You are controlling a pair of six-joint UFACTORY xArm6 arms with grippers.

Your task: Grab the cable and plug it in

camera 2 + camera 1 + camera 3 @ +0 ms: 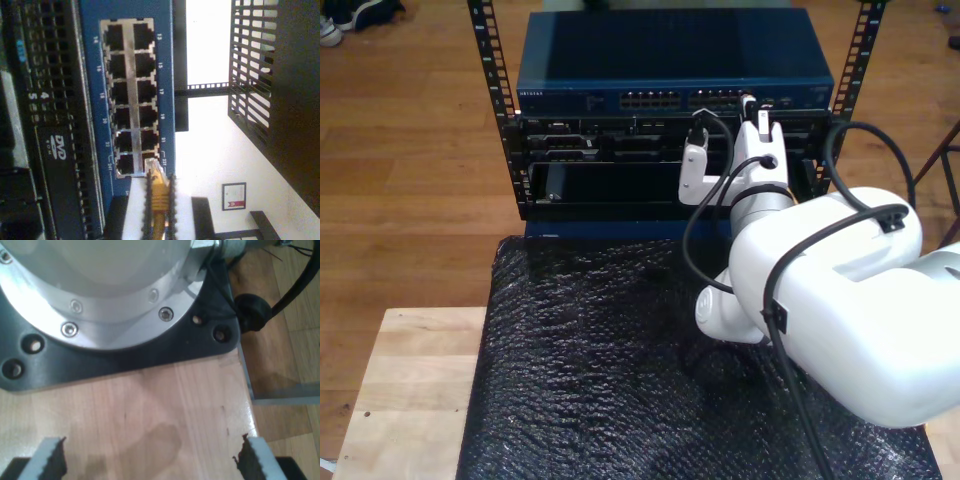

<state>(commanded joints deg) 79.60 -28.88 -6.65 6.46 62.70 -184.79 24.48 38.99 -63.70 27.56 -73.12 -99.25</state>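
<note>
The yellow-orange cable [159, 200] runs between the two fingers of my second gripper [159, 182], which is shut on it. Its clear plug [153, 165] points at the end port in a block of ports on the blue network switch [92, 75]. The plug tip is at that port's mouth; I cannot tell how far in it sits. In the exterior view my second gripper [752, 104] is up against the switch [670, 60] front, right of centre. My first gripper [150, 455] is open over the wooden table [160, 400], nothing between its fingers [50, 460].
A black server unit [55, 150] with a DVD label sits against the switch in the rack [490, 110]. Black bubble wrap [590, 370] covers the table in front. An arm's round metal base [100, 290] on a black plate and a black lead [295, 285] lie ahead of my first gripper.
</note>
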